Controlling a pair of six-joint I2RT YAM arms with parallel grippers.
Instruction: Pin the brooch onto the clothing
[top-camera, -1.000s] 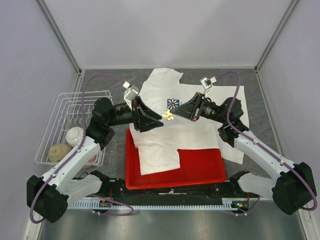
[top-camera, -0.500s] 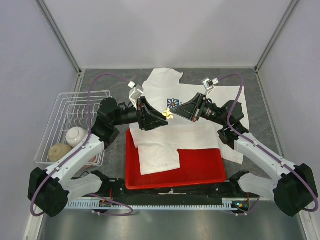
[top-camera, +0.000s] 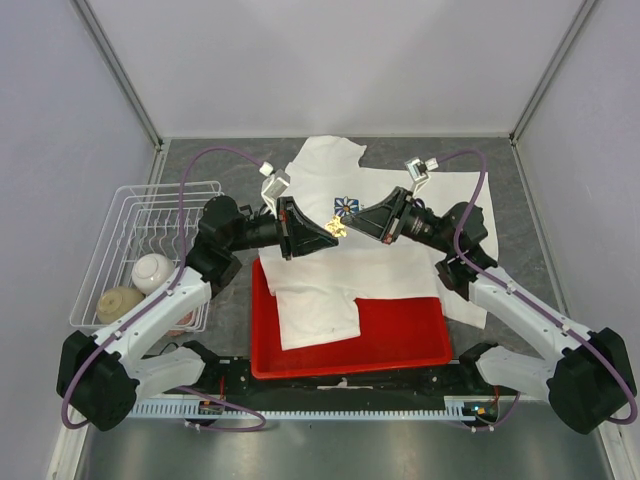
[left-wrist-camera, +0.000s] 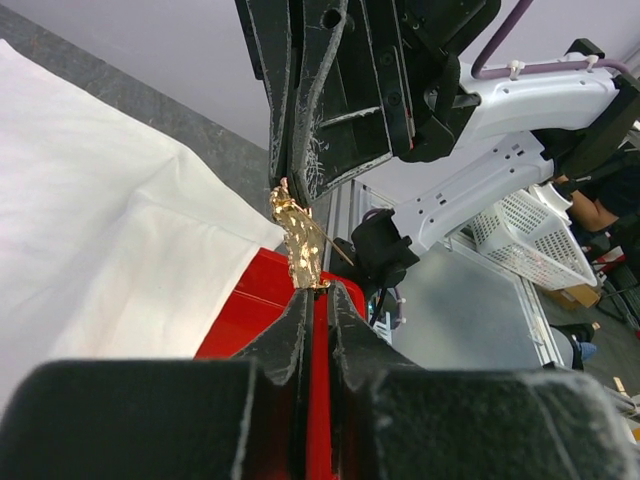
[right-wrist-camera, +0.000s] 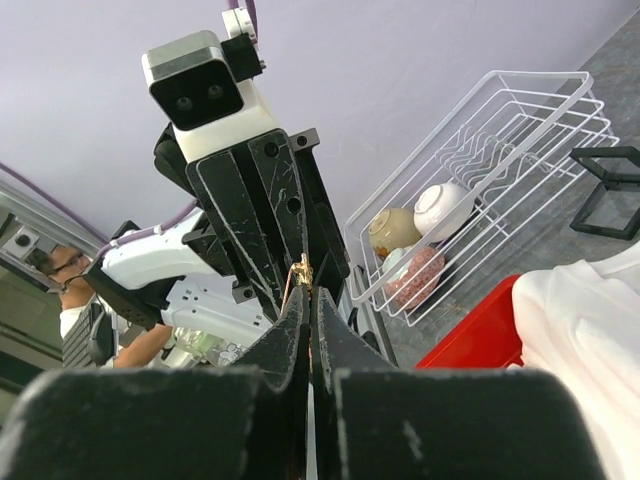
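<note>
The small gold brooch (top-camera: 338, 228) hangs in the air above the white T-shirt (top-camera: 320, 165), just below its blue daisy print (top-camera: 346, 207). My right gripper (top-camera: 347, 227) comes in from the right and is shut on one end of the brooch (right-wrist-camera: 302, 272). My left gripper (top-camera: 329, 231) faces it from the left. In the left wrist view its jaws have closed to a thin slit on the other end of the brooch (left-wrist-camera: 298, 245). The two grippers (left-wrist-camera: 316, 292) meet tip to tip. The T-shirt lies flat, its lower part draped over the red tray (top-camera: 400, 335).
A white wire rack (top-camera: 112, 215) stands at the left with bowls (top-camera: 150, 270) in it. Grey walls close in the back and both sides. The red tray's front rim (top-camera: 350, 368) lies just ahead of the arm bases.
The left gripper has slid right to the brooch and closed its jaws from half open onto it. The right gripper has held the brooch nearly still.
</note>
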